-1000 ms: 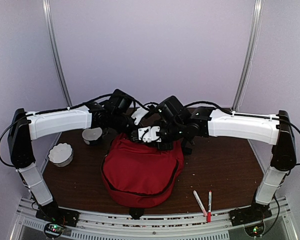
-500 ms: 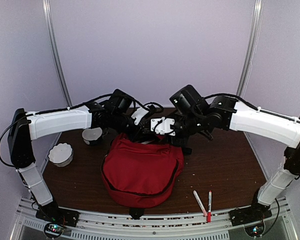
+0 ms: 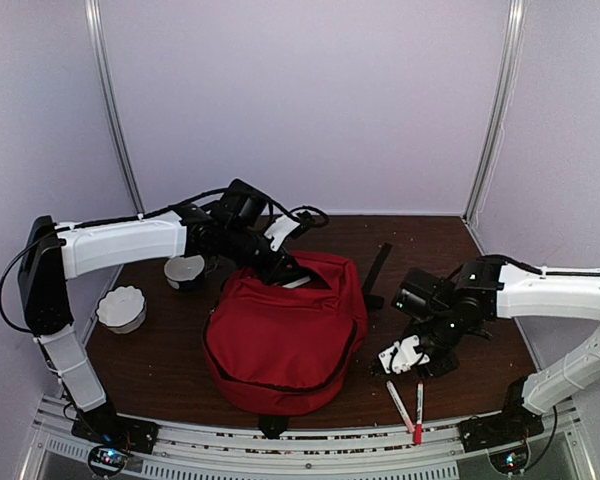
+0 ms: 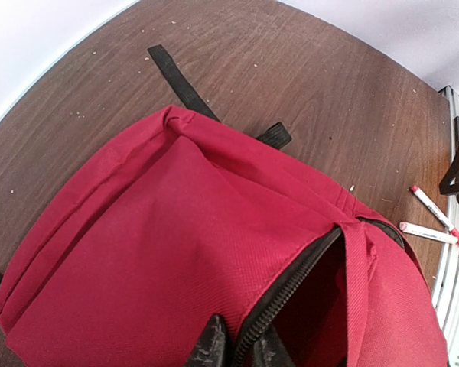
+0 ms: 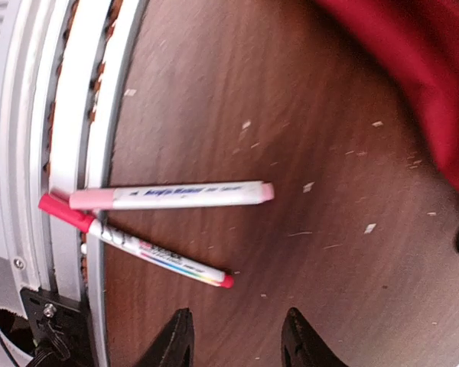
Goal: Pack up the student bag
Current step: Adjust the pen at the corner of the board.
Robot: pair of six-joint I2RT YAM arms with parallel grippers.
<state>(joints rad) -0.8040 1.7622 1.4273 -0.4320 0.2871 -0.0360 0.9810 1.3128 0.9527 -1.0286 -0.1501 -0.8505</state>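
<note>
From above, the large red fabric backpack [image 3: 285, 340] lies in the middle of the brown wooden table [image 3: 440, 250], with its opening toward the far side and one black strap [image 3: 378, 272] lying on the wood at its right. To the left of it stand a white scalloped bowl [image 3: 121, 308] and, farther back, a small round grey-white cup [image 3: 185, 270]; both are apart from the backpack. The left gripper [image 3: 282, 272] is at the far upper rim of the backpack. The right gripper [image 3: 400, 357] hangs low over the table to the right of the backpack, just beside a white marker with a pink cap [image 3: 400, 405] and a white marker with a red cap [image 3: 418, 398], which lie near the front edge. In the left wrist view, the left gripper [image 4: 239, 350] is clenched on the black zipper edge of the backpack [image 4: 161, 245], and the dark opening shows beside its right finger. The black strap [image 4: 180, 80] lies beyond, and both markers [image 4: 432, 224] are at the far right. In the right wrist view, the right gripper [image 5: 237, 344] has its fingers [image 5: 176, 340] spread with nothing between them. The pink-capped marker [image 5: 168, 196] and the red-capped marker [image 5: 145, 251] lie just ahead, their caps over the metal rail [image 5: 69, 99], touching at that end. The backpack [image 5: 413, 69] fills only the upper right corner, well apart from this gripper.
</note>
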